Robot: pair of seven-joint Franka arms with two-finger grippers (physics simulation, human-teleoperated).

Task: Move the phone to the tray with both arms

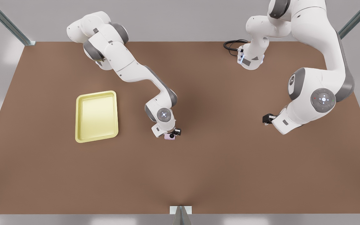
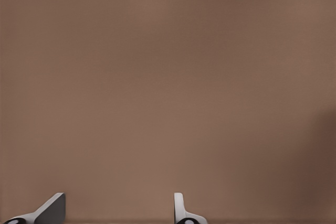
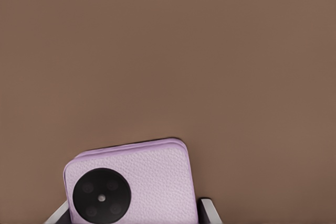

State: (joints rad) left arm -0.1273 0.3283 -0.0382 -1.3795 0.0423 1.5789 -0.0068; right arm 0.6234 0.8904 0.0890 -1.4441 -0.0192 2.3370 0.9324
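The pale pink phone [image 1: 169, 137] lies near the table's middle, to the right of the tray in the front view. In the right wrist view the phone [image 3: 142, 177] shows its black round camera circle. My right gripper [image 1: 169, 134] [image 3: 134, 211] is on the arm at the front view's left and hangs straight over the phone, one finger at each side, not yet shut on it. The pale yellow tray [image 1: 96, 93] holds nothing. My left gripper [image 1: 269, 119] [image 2: 115, 208] waits at the front view's right, open over bare table.
A black cable [image 1: 233, 45] loops by the base of the arm at the back right. The brown table [image 1: 198, 175] is bare between phone and tray. Metal frame posts [image 1: 180, 215] stand at the front edge and the back corners.
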